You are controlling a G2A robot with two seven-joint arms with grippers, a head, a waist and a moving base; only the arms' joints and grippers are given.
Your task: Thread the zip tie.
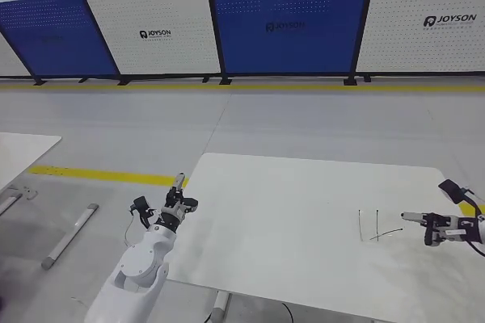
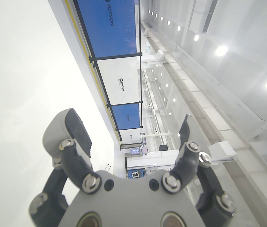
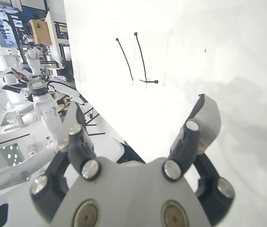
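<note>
Black zip ties (image 3: 141, 55) on white counter (image 1: 291, 202); right gripper (image 3: 138, 101) near them, left gripper (image 2: 129, 114) well apart, both open-jawed.

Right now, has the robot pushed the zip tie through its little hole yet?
Not yet. Done: nothing; three zip ties lie loose and unlooped on the table. In hand: nothing; the right gripper is open near them, the left gripper open at the table's opposite edge. Still to do: pick one up and thread its tail through its head.

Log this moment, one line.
three thin black plastic zip ties loose on flat white table | left end effector open, empty | right end effector open, empty, near ties
</note>
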